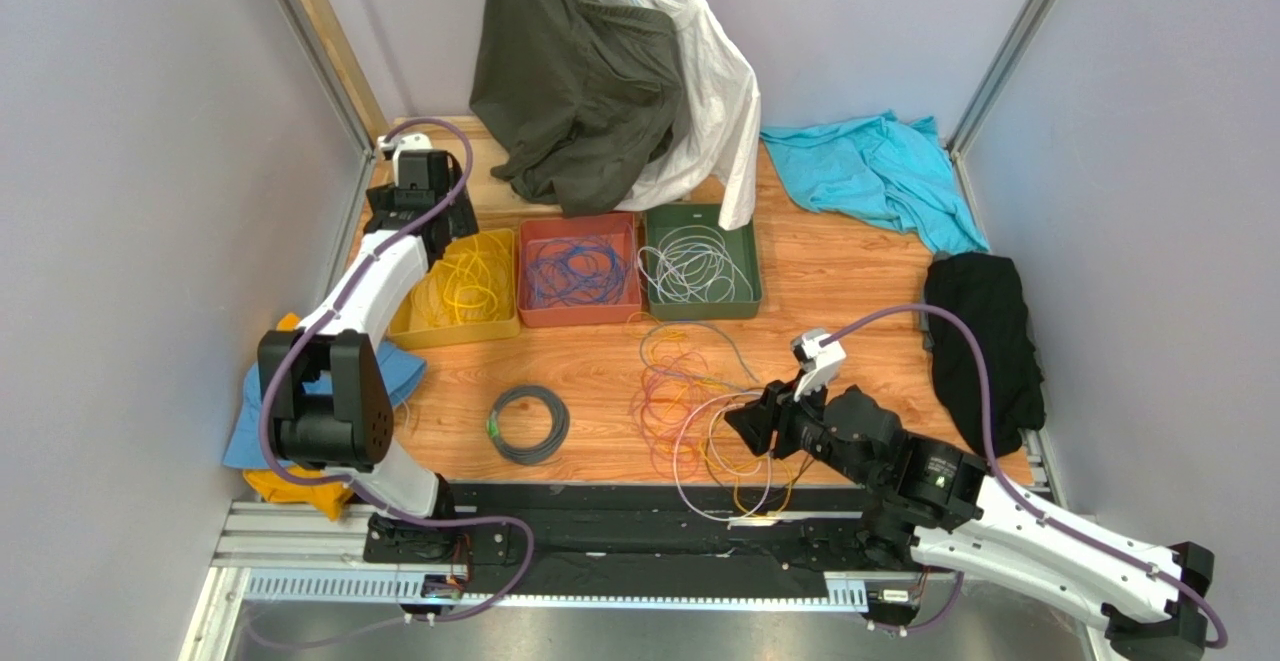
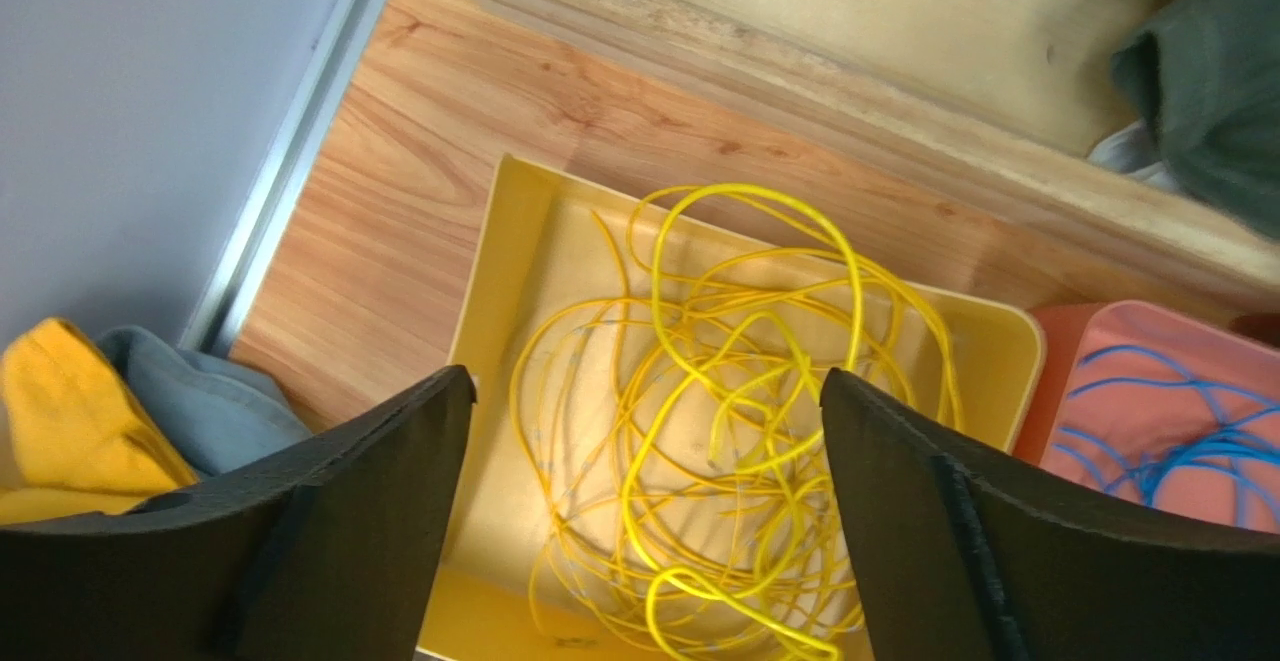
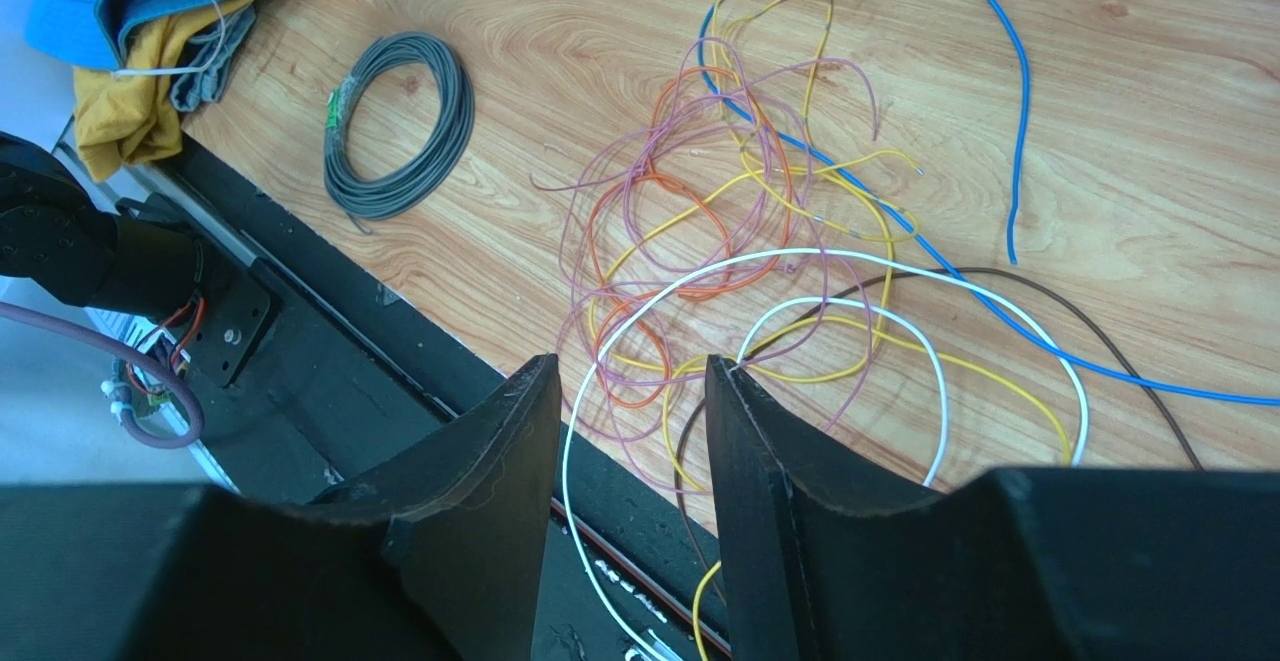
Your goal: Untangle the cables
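Table (image 1: 842,264) held three filled bins (image 1: 580,318); mixed cables (image 1: 699,391) lay tangled; left gripper (image 2: 643,391) spread wide, right gripper (image 3: 631,376) narrowly parted.

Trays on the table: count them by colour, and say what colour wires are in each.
Yellow tray: 1, holds yellow wires
Red tray: 1, holds blue wires
Green tray: 1, holds pale wires
Total: 3 trays
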